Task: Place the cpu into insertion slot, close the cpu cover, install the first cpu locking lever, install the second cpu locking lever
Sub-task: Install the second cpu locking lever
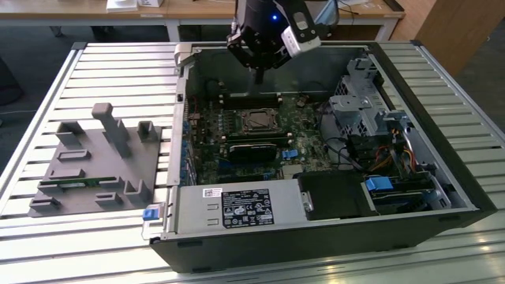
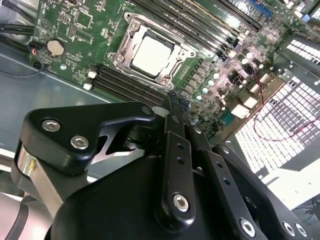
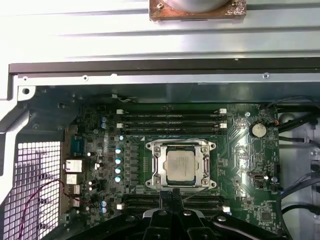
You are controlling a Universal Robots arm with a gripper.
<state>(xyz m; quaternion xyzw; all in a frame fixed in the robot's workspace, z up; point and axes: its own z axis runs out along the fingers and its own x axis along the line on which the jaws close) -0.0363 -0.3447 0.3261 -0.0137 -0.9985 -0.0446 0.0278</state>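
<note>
We see the chip lying flat, face up, in the socket on the green board, its edges square with the socket's. Its face is dull silver, framed by the metal cover. The gripper hangs above the board with its fingers pressed together, holding nothing. The exterior view adds the open computer case on a slatted table.

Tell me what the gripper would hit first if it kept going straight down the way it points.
Probably the black memory slots beside the insertion slot, not the cpu: the gripper tips sit over them, though depth is unclear.
</note>
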